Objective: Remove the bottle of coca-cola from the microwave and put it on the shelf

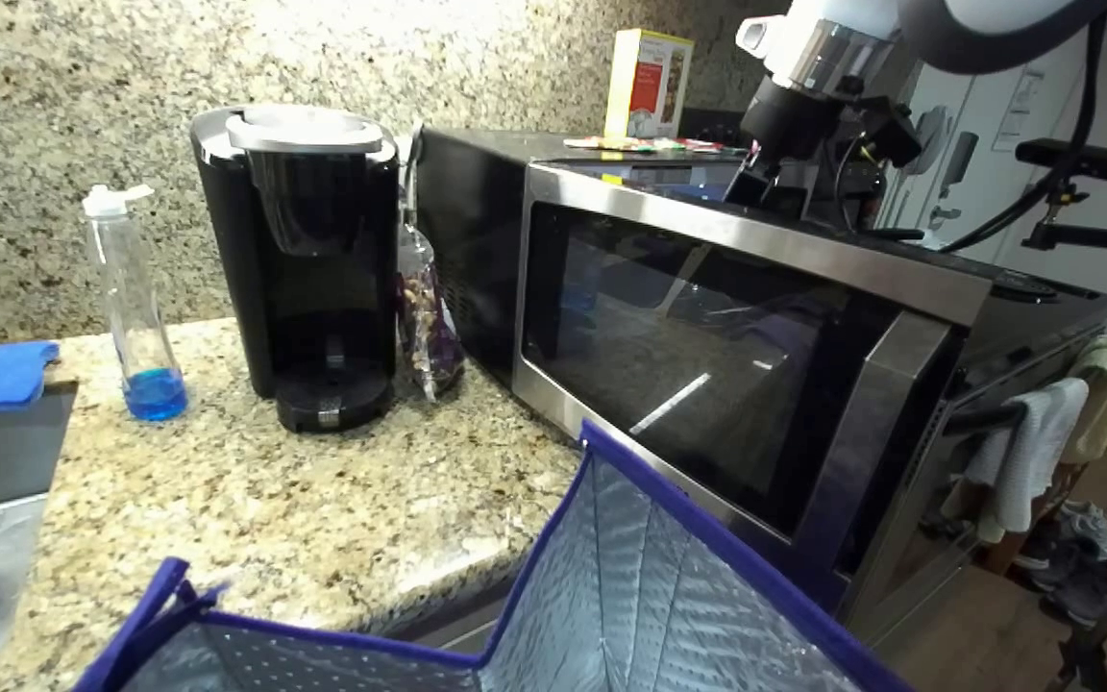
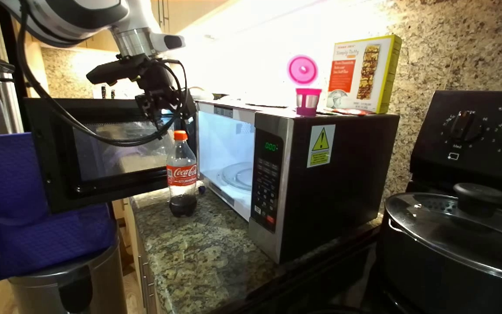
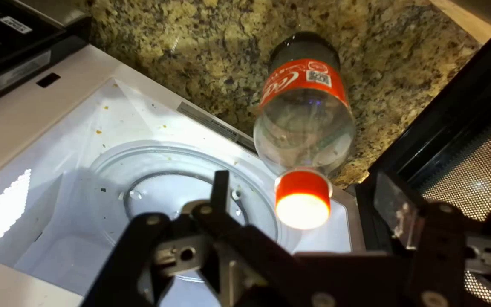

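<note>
In an exterior view, the bottle of coca-cola [image 2: 182, 174] is seen upright on the counter [image 2: 207, 248], just in front of the open, lit microwave [image 2: 338, 187]; in the wrist view alone, the gripper [image 3: 305, 194] is plainly shown with its jaws well apart, the bottle framed between them and standing clear of both. Beside the microwave, a black coffee maker [image 1: 323, 269] is revealed only in an exterior view.

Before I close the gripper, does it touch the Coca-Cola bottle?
Apart. The wrist view shows the gripper open, with gaps between the Coca-Cola bottle and both fingers.
</note>
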You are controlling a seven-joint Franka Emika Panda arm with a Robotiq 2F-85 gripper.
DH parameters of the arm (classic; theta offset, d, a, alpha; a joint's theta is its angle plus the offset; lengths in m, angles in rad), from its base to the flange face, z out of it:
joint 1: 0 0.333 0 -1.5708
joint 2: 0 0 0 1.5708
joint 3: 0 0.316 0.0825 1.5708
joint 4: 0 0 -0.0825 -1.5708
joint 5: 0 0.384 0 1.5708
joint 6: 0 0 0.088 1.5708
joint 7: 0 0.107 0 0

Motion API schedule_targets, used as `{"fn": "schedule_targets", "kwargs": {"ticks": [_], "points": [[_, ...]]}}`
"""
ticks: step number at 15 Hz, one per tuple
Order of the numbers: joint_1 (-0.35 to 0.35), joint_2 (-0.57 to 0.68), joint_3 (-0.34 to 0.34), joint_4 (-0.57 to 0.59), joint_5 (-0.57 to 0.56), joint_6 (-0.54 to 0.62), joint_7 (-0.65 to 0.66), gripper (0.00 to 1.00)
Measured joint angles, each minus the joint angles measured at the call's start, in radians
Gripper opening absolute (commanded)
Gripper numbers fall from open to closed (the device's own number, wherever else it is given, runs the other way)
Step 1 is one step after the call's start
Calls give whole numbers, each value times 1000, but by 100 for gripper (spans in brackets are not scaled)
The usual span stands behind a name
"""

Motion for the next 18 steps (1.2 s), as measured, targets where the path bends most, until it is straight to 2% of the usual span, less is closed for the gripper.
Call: {"fn": "schedule_targets", "kwargs": {"ticks": [4,8,14,18], "points": [[0,-46,-8,-14,4,-17,0,100],[0,-173,-24,-66,27,-100,1,100],[0,-446,-89,-100,92,-425,-34,100],[-9,-534,-132,-73,105,-617,-24,100]]}}
